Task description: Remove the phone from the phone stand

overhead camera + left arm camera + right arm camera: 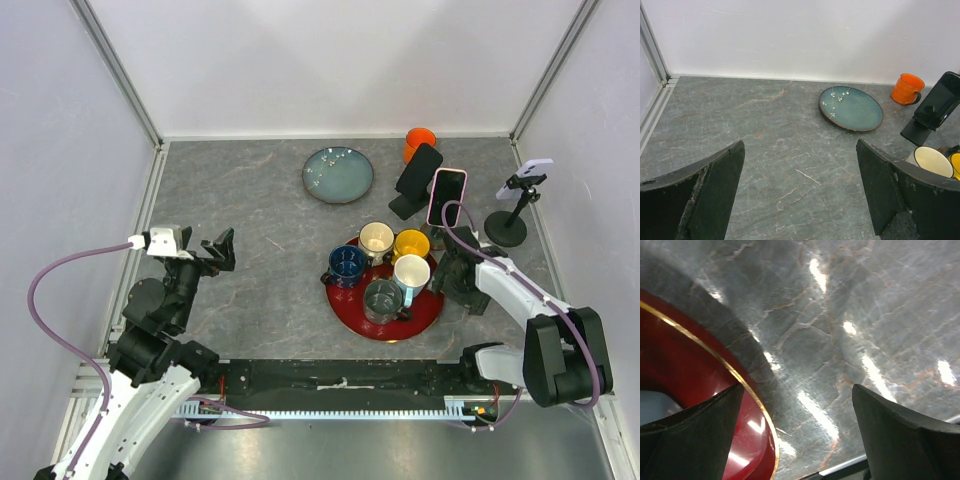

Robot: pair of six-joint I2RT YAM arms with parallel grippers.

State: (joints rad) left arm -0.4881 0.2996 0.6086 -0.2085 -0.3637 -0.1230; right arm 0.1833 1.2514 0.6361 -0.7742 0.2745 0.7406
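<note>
An empty black phone stand sits at the back of the table; it also shows in the left wrist view. A pink-cased phone lies just right of it. A pale phone sits on a pole stand with a round base at the far right. My right gripper is open and empty, low beside the red tray. My left gripper is open and empty, far left of the phones.
The red tray holds several mugs. A teal plate and an orange mug stand at the back; both show in the left wrist view, the plate and the mug. White walls enclose the table.
</note>
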